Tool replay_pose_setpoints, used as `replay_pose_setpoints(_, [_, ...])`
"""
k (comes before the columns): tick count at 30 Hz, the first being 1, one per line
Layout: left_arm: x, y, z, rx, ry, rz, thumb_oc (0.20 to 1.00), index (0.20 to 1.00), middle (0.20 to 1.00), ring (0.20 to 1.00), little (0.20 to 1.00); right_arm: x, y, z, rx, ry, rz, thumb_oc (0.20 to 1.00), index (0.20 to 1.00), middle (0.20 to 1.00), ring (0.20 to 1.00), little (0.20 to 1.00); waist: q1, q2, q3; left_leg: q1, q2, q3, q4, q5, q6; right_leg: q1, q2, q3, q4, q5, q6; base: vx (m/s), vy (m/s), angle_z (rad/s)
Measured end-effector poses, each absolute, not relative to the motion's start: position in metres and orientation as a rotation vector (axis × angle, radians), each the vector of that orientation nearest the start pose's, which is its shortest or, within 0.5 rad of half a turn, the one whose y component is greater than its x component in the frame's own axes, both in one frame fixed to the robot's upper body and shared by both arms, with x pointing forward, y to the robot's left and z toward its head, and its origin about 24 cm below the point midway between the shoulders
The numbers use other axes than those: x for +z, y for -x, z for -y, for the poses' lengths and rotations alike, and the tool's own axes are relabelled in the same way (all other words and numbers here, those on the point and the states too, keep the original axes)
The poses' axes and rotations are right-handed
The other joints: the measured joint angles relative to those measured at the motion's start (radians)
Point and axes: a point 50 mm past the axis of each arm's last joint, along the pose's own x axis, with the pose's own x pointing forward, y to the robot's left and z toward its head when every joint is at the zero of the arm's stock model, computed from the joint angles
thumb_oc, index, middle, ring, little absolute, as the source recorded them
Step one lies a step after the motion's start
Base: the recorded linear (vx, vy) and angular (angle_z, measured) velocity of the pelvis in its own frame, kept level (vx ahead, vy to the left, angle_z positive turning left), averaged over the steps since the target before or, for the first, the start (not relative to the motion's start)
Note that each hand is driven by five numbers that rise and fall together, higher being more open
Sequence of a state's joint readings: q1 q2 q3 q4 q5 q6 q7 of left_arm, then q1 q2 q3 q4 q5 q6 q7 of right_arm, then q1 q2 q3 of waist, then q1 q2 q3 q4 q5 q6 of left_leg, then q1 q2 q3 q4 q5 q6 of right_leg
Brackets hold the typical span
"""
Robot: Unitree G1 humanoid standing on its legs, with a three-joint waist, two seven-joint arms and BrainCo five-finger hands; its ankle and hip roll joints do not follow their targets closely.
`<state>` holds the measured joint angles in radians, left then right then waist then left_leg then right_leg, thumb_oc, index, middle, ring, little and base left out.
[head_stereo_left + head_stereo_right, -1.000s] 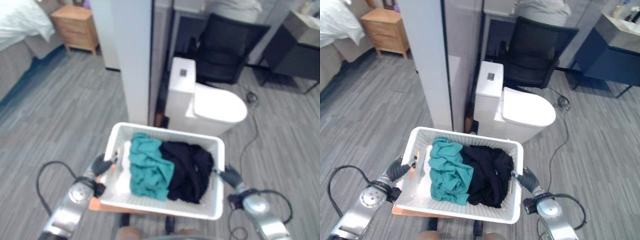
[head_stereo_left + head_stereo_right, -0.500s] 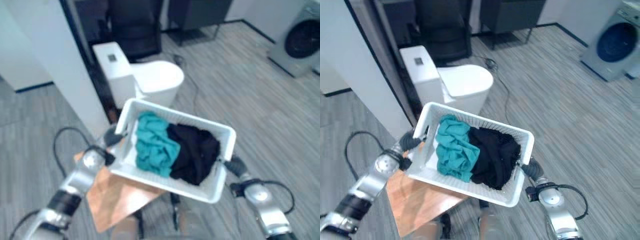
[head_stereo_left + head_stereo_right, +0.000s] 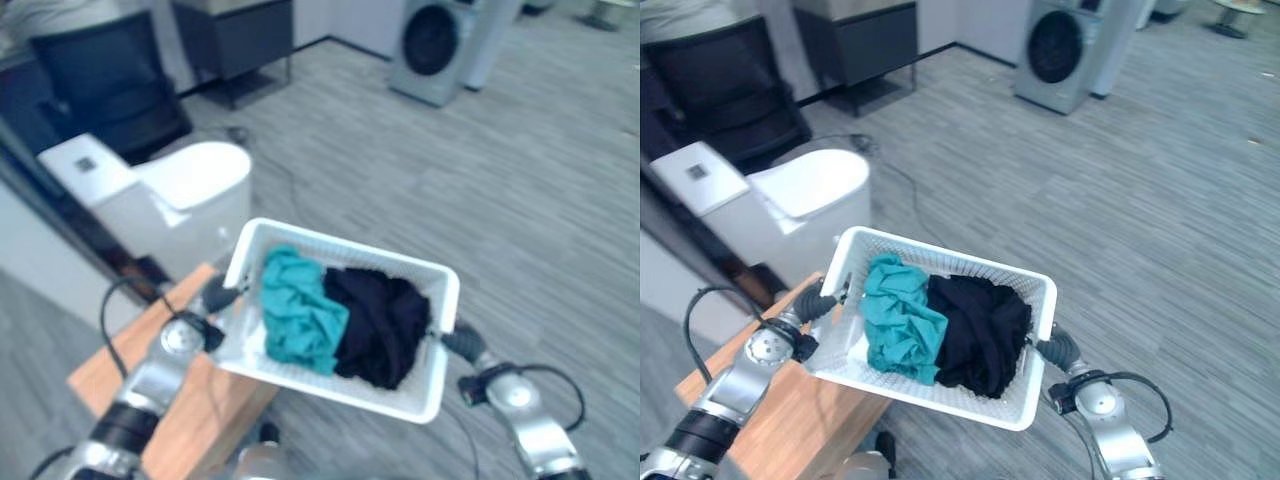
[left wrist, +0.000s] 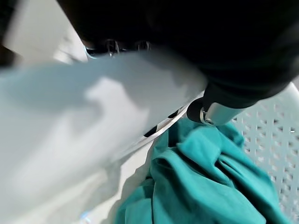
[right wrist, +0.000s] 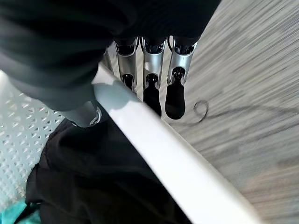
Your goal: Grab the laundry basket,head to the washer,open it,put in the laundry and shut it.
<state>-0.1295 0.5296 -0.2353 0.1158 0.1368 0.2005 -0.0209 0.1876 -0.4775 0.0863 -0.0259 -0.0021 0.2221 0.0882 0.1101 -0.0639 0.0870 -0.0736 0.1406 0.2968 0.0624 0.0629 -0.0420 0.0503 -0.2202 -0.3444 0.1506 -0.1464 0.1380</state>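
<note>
I hold a white laundry basket [image 3: 340,240] in front of me by its two short ends. A teal cloth [image 3: 300,315] lies in its left half and a black cloth [image 3: 380,320] in its right half. My left hand [image 3: 212,295] is shut on the left rim [image 4: 93,121], thumb [image 4: 215,112] inside above the teal cloth [image 4: 210,182]. My right hand [image 3: 462,345] is shut on the right rim [image 5: 159,144]: fingers [image 5: 152,88] curl under the outside, thumb [image 5: 79,109] inside by the black cloth [image 5: 93,177]. A grey front-loading washer [image 3: 1055,45] with a dark round door stands far ahead, door closed.
A low wooden table [image 3: 160,370] is under the basket's left end. A white toilet [image 3: 160,190] stands to the front left, with a dark office chair [image 3: 110,90] and a dark cabinet [image 3: 855,40] behind it. Grey striped floor [image 3: 1160,200] stretches toward the washer.
The whole picture has swung to the right: the wall and toilet slid left and the washer came nearer the middle. The basket stays held in both hands.
</note>
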Motion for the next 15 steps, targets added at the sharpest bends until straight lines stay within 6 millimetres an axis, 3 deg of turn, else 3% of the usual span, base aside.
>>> replay_pose_setpoints(3, [0.029, -0.267, -0.213, -0.149, -0.698, -0.257, 0.2, 0.2, 0.2, 0.2, 0.2, 0.0, -0.204, 0.233, 0.124, 0.472, -0.43, 0.2, 0.2, 0.2, 0.2, 0.2, 0.001, 0.015, -0.02, -0.029, 0.05, 0.021, 0.021, 0.015, -0.025, -0.018, 0.033, -0.011, -0.003, -0.001, -0.016, -0.14, -0.327, -0.22])
replay_pose_setpoints(4, [0.025, -0.264, -0.215, -0.135, -0.695, -0.27, 0.2, 0.2, 0.2, 0.2, 0.2, -0.004, -0.2, 0.231, 0.132, 0.467, -0.444, 0.2, 0.2, 0.2, 0.2, 0.2, 0.006, 0.01, -0.022, -0.033, 0.076, 0.02, 0.024, 0.019, -0.03, -0.015, 0.064, -0.016, -0.023, 0.003, -0.033, -0.14, -0.344, 0.1])
replay_pose_setpoints(11, [0.017, -0.257, -0.216, -0.125, -0.691, -0.295, 0.2, 0.2, 0.2, 0.2, 0.2, -0.008, -0.195, 0.228, 0.122, 0.459, -0.448, 0.2, 0.2, 0.2, 0.2, 0.2, 0.003, 0.008, -0.024, -0.028, 0.12, -0.001, 0.011, 0.044, -0.038, 0.057, 0.153, -0.033, -0.129, 0.041, -0.072, -0.14, -0.226, 0.1])
replay_pose_setpoints(15, [0.019, -0.259, -0.213, -0.134, -0.697, -0.284, 0.2, 0.2, 0.2, 0.2, 0.2, -0.009, -0.19, 0.229, 0.101, 0.44, -0.44, 0.2, 0.2, 0.2, 0.2, 0.2, -0.01, 0.014, -0.007, -0.026, 0.152, -0.024, -0.012, 0.069, -0.078, 0.095, 0.204, -0.07, -0.185, 0.055, -0.088, -0.12, -0.222, 0.21])
